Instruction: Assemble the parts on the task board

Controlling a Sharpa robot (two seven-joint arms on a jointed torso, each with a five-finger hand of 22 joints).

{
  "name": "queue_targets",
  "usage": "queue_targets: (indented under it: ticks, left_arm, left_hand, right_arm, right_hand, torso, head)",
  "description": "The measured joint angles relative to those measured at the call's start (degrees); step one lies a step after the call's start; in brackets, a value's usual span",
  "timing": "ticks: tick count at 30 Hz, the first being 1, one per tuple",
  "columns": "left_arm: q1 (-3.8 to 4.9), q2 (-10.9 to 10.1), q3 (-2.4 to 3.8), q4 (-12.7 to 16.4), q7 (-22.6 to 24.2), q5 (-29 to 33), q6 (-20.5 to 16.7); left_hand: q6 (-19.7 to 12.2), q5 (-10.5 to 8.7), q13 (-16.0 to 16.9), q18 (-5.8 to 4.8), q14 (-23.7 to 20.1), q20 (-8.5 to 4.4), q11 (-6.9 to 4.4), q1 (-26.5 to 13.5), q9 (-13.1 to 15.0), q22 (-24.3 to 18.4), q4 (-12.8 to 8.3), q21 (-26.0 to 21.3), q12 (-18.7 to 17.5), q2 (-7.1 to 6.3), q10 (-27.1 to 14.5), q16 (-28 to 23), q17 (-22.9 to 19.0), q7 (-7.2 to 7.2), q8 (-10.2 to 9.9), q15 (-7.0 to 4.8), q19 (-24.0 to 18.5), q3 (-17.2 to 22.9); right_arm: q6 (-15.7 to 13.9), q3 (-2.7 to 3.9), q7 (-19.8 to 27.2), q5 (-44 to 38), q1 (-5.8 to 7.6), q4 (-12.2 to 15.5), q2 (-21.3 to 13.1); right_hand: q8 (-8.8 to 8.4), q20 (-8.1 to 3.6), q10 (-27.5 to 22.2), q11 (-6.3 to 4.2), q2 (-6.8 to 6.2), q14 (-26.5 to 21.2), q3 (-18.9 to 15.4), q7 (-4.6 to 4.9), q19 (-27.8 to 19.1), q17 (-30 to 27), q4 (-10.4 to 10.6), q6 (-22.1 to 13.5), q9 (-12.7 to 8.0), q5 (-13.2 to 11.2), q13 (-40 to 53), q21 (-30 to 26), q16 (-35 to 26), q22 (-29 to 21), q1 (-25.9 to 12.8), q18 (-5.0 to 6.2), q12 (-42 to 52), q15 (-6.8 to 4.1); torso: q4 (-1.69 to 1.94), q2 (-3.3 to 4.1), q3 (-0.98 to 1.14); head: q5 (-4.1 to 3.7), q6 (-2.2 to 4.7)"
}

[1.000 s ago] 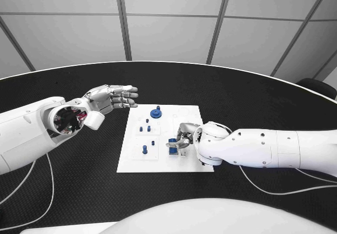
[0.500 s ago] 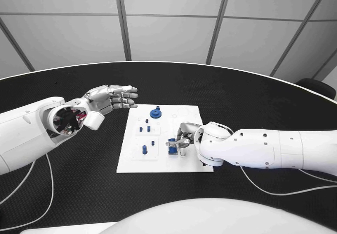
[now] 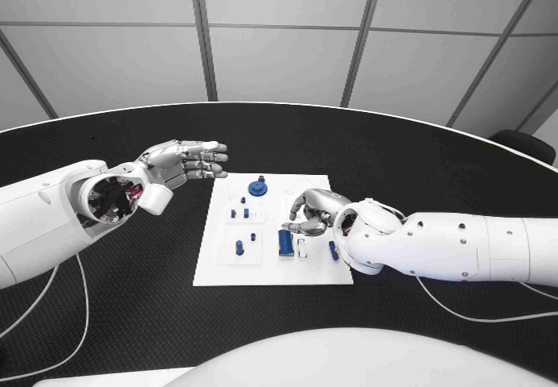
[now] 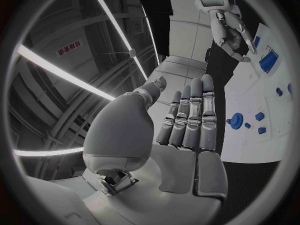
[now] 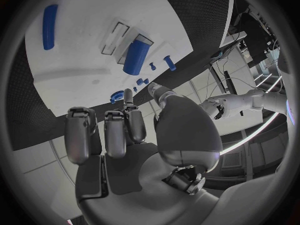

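- White task board (image 3: 270, 270) lies flat in the middle of the black tabletop (image 3: 139, 322), its long sides running toward the far edge.
- Right hand (image 3: 312, 214) hangs over the board's right half, just past a blue cylinder (image 3: 285, 241). Fingers curled down and partly drawn in; nothing seen between them in the head view or the right wrist view.
- The blue cylinder sits in the board's middle, nearer the right edge, beside one narrow slot (image 5: 115, 39). Apart from the hand.
- Blue bar (image 3: 333, 250) lies flat near the board's right edge, close against the right arm.
- Round blue knob (image 3: 258, 188) stands near the board's far edge.
- Small blue pegs (image 3: 239, 214) stand on the left half; one more peg (image 3: 239, 247) stands closer to the near-left corner.
- Left hand (image 3: 186, 162) is held above the bare tabletop, off the board's far-left corner, well apart from every part. Fingers lie side by side and almost straight in the left wrist view, thumb apart, palm bare; it holds nothing.
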Motion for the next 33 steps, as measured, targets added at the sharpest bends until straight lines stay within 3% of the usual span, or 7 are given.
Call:
queue_targets:
  ticks: [4,7,12,14,16,19,33]
  left_arm:
    - [-0.01,0.0,-0.01,0.0,0.3,-1.0,0.1]
    - [-0.03,0.0,-0.01,0.1,0.4,-1.2,0.1]
    - [-0.07,0.0,-0.02,0.1,0.6,-1.5,0.0]
    - [-0.08,0.0,-0.02,0.1,0.6,-1.5,0.0]
    - [-0.08,0.0,-0.02,0.1,0.6,-1.6,0.0]
    - [-0.09,0.0,-0.02,0.1,0.7,-1.6,-0.1]
    - [-0.09,-0.1,-0.03,0.2,0.7,-1.6,-0.1]
  left_hand:
    - [0.0,0.0,0.0,0.0,0.0,0.0,0.0,0.0,0.0,0.0,0.0,0.0,0.0,0.0,0.0,0.0,0.0,0.0,0.0,0.0,0.0,0.0]
    - [0.0,0.0,0.0,0.0,0.0,0.0,0.0,0.0,0.0,0.0,0.0,0.0,0.0,0.0,0.0,0.0,0.0,0.0,0.0,0.0,0.0,0.0]
    - [0.0,0.0,0.0,0.0,0.0,0.0,0.0,0.0,0.0,0.0,0.0,0.0,0.0,0.0,0.0,0.0,0.0,0.0,0.0,0.0,0.0,0.0]
    - [0.0,0.0,0.0,0.0,0.0,-0.01,0.0,0.0,0.0,0.0,0.0,0.0,0.0,0.0,0.0,0.0,0.0,0.0,0.0,0.0,0.0,0.0]
    - [0.0,0.0,0.0,0.0,0.0,-0.01,0.0,0.0,0.0,0.0,0.0,0.0,0.0,0.0,0.0,0.0,0.0,0.0,0.0,0.0,0.0,0.0]
    - [0.0,0.0,0.0,0.0,0.0,-0.01,-0.21,0.0,0.0,0.0,0.0,-0.2,0.0,0.0,-0.2,0.0,0.0,0.0,0.0,0.0,0.0,0.0]
    - [0.0,0.0,0.0,0.0,0.0,-0.02,-0.21,0.0,0.0,0.0,0.0,-0.2,0.0,0.0,-0.2,0.0,0.0,0.0,0.0,0.0,0.0,0.0]
  right_arm:
    - [-1.5,-0.04,4.6,-0.1,-0.03,0.0,-0.3]
    - [-1.4,-0.07,6.6,-0.1,-0.1,-0.1,-0.4]
    - [0.4,-0.18,8.4,-0.1,-0.31,-0.7,-0.2]
    - [1.0,-0.22,8.5,-0.1,-0.36,-0.9,-0.1]
    - [1.8,-0.26,8.6,-0.1,-0.41,-1.2,0.0]
    - [2.9,-0.28,8.5,-0.1,-0.45,-1.5,0.3]
    - [7.0,-0.34,7.9,0.3,-0.5,-2.8,1.2]
  right_hand:
    - [-2.71,0.62,0.1,0.65,0.47,0.0,3.3,1.02,0.0,0.0,-3.2,-1.0,-2.2,0.1,0.0,0.9,0.0,0.0,3.8,0.01,1.2,0.61]
    - [-3.93,0.62,-0.1,0.85,0.87,0.0,5.8,1.11,0.0,0.0,-4.7,-1.1,-3.3,1.7,0.0,0.9,0.0,0.0,5.4,0.01,1.3,0.61]
    - [-6.38,0.83,-0.1,0.85,0.89,0.0,14.4,1.22,-0.2,0.0,-8.7,-0.6,-5.9,13.1,0.0,0.9,0.0,0.0,6.7,0.01,1.3,0.61]
    - [-7.56,0.83,-0.1,0.85,1.79,0.0,21.8,1.05,-0.2,0.0,-11.7,0.0,-7.1,16.7,0.0,1.1,0.0,0.0,7.2,0.0,1.3,0.61]
    - [-8.49,0.83,-0.1,0.85,3.17,0.0,29.4,0.89,-0.2,0.0,-15.1,1.2,-8.3,17.0,0.0,1.1,0.0,0.0,5.1,0.0,1.6,0.2]
    - [-9.13,0.67,0.1,0.72,4.12,0.1,33.9,0.27,-0.1,0.0,-17.9,1.8,-9.2,16.9,0.0,1.4,0.0,0.0,2.1,0.0,1.8,-0.16]
    - [-9.53,0.39,-0.1,0.46,6.33,0.0,36.8,0.1,-0.2,0.0,-20.7,3.0,-10.1,16.4,0.0,1.4,0.0,0.0,-1.2,0.01,2.0,-0.25]
  torso:
    - [0.0,0.04,0.02]
    - [0.03,0.08,0.03]
    - [0.09,0.14,0.03]
    - [0.09,0.18,0.01]
    - [0.1,0.18,0.01]
    - [0.11,0.18,-0.02]
    - [0.11,0.18,-0.05]
  head:
    - [0.04,0.0]
    - [0.04,0.0]
    - [0.05,0.0]
    - [0.05,0.0]
    - [0.09,0.0]
    - [0.1,0.0]
    - [0.18,0.0]
